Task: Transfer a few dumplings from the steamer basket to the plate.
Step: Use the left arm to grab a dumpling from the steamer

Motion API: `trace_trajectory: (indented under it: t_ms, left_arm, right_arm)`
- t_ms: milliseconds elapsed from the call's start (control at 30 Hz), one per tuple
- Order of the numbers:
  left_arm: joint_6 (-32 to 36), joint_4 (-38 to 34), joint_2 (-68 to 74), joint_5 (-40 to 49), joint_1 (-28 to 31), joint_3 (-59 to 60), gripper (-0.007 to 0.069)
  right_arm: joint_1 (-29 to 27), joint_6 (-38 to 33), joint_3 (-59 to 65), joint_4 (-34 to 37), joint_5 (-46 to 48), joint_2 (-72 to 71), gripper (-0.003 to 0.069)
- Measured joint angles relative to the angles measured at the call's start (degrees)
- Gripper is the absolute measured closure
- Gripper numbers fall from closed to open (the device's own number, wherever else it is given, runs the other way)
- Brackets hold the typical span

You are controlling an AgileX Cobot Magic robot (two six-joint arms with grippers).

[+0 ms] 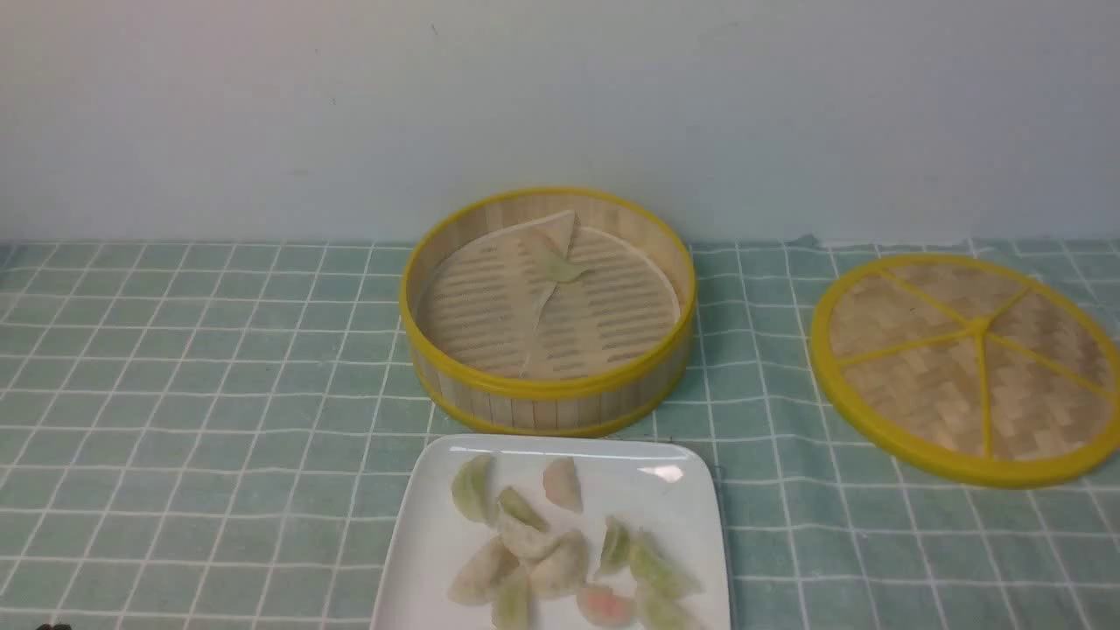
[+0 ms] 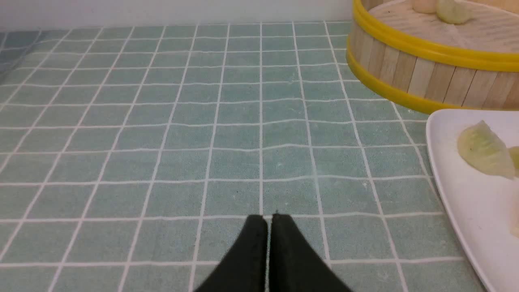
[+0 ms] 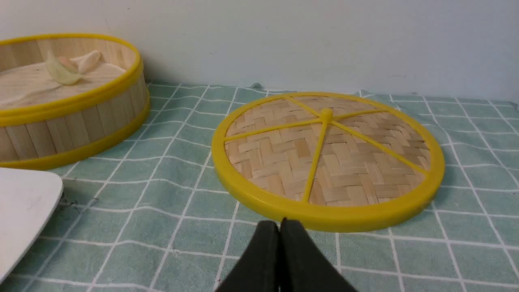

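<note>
While most glossy, translucent crescent dumplings (image 1: 560,564) — pale green, whitish, pinkish — cluster on the white square plate (image 1: 630,486), a couple sit in the round yellow-rimmed bamboo steamer basket (image 1: 547,389) at its twelve o'clock. Teal gridded cloth (image 1: 219,394) meets a pale wall (image 1: 262,105); the left gripper (image 2: 267,217) and right gripper (image 3: 279,222) are pinched closed, empty.

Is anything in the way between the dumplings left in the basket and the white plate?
Only the wall of the steamer basket stands between the dumplings inside it and the plate right in front. The lid lies off to the right, clear of that path.
</note>
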Motion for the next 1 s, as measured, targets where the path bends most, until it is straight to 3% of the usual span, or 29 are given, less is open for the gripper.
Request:
trace_trajectory:
  t_ms: [667, 733, 833, 933, 1000]
  left_arm:
    - [-0.3, 0.1, 0.0, -0.3, 0.0, 0.1, 0.0631]
    - [-1.4, -1.2, 0.0, -1.7, 0.0, 0.2, 0.0631]
    - [-6.6, -9.7, 0.0, -8.8, 0.0, 0.3, 0.0631]
    - [-8.9, -14.9, 0.0, -14.2, 0.0, 0.3, 0.0631]
    - [-10.4, -21.3, 0.0, -22.3, 0.0, 0.3, 0.0631]
  right_arm:
    - [0.0, 0.0, 0.0, 0.0, 0.0, 0.0, 0.0673]
    - [0.0, 0.0, 0.0, 0.0, 0.0, 0.0, 0.0673]
    - [0.0, 0.0, 0.0, 0.4, -0.1, 0.0, 0.0673]
    - [0.1, 1.4, 0.2, 4.3, -2.5, 0.0, 0.0673]
    - [0.1, 7.5, 0.3, 17.7, -8.9, 0.0, 0.0673]
